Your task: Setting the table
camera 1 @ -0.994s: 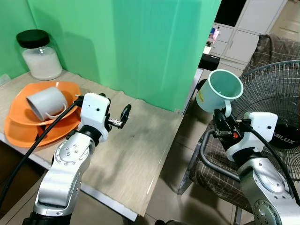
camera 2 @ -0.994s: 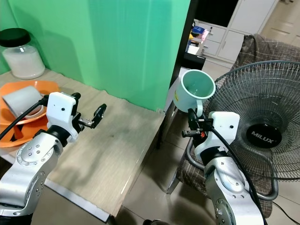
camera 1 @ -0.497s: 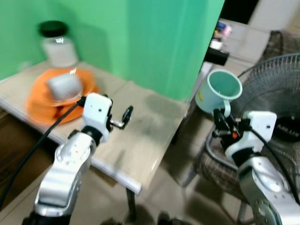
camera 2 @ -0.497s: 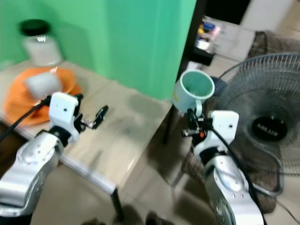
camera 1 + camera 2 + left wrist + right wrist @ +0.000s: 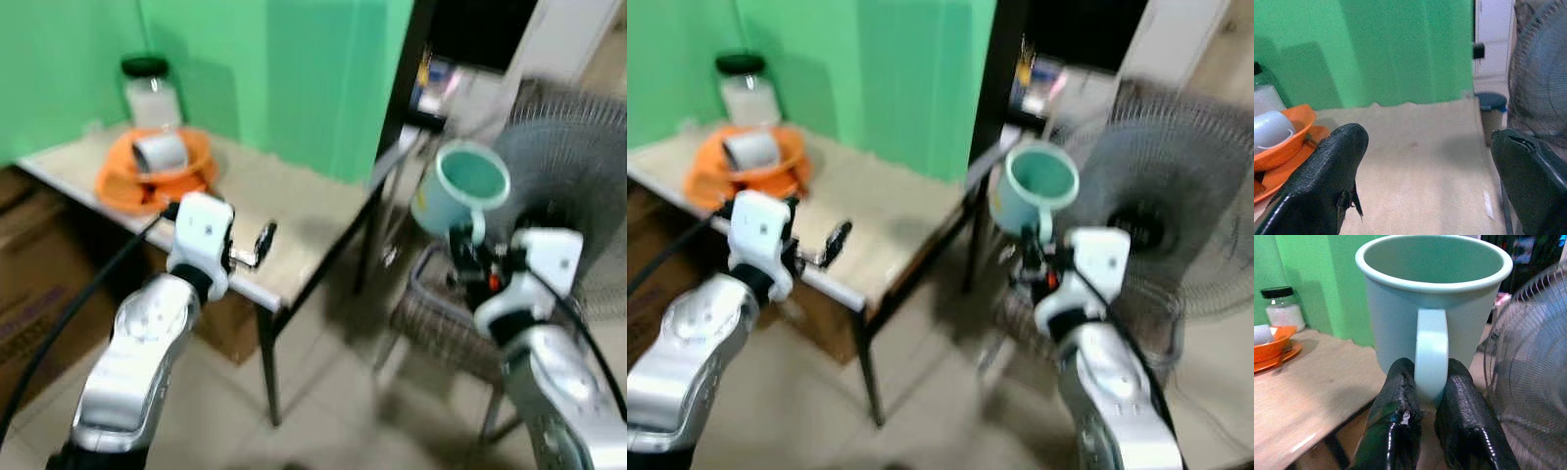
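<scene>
Right fingers [image 5: 1400,431] pinch mug [image 5: 1432,308] handle.

Even indoor light fills the room, but motion blur smears both head views, softening the fan [image 5: 573,176] and jar [image 5: 149,88] (the wrist views stay sharper). A soft shadow darkens the green wall [image 5: 1400,49]; a pale glare streak marks the table [image 5: 1300,443].
</scene>
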Robot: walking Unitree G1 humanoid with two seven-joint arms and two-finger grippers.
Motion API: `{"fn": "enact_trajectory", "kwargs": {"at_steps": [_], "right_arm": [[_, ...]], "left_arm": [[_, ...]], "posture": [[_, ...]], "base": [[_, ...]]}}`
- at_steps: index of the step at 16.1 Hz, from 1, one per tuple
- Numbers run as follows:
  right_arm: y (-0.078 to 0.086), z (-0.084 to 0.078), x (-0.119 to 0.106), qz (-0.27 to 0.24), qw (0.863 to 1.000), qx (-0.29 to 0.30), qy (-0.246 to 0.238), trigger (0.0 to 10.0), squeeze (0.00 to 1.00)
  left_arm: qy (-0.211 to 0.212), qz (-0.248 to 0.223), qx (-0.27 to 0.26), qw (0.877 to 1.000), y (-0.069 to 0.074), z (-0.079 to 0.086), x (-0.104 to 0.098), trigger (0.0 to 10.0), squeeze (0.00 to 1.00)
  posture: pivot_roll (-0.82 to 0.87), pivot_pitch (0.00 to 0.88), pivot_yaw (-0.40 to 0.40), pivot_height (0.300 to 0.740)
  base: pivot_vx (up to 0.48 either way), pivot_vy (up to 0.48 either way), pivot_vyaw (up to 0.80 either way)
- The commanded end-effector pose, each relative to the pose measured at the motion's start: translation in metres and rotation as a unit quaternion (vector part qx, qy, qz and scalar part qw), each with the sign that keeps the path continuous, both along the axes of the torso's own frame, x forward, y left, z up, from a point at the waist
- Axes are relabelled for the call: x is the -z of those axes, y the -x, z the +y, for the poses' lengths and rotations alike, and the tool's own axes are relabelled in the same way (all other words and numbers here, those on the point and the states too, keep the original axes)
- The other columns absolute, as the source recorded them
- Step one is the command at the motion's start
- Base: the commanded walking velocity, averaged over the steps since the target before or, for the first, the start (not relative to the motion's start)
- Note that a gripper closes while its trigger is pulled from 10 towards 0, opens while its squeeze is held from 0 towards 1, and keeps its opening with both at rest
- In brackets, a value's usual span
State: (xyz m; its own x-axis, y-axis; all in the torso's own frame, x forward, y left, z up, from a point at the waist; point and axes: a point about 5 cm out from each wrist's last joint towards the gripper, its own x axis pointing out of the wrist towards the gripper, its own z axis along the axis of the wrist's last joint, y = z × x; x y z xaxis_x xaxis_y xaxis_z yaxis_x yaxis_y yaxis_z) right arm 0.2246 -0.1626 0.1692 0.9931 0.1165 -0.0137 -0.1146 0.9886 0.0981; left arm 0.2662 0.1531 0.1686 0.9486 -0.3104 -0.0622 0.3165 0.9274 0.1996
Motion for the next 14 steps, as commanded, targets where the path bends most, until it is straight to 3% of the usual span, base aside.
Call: {"fn": "enact_trajectory", "kwargs": {"at_steps": [1, 14], "right_arm": [[0.0, -0.0047, -0.0027, -0.005, 1.0, 0.01, 0.009, 10.0, 0.0], [-0.0041, -0.0082, -0.0034, 0.005, 0.999, 0.027, 0.03, 10.0, 0.0]], "left_arm": [[0.0, -0.01, 0.007, 1.0, -0.0022, -0.0031, -0.0054, 10.0, 0.0], [-0.002, -0.015, -0.009, 1.0, -0.0066, -0.0009, -0.0072, 10.0, 0.0]], "posture": [[0.06, 0.0, -0.038, 0.74], [0.06, 0.0, -0.04, 0.74]], "base": [[0.0, 0.0, -0.8], [0.0, 0.0, -0.8]]}}
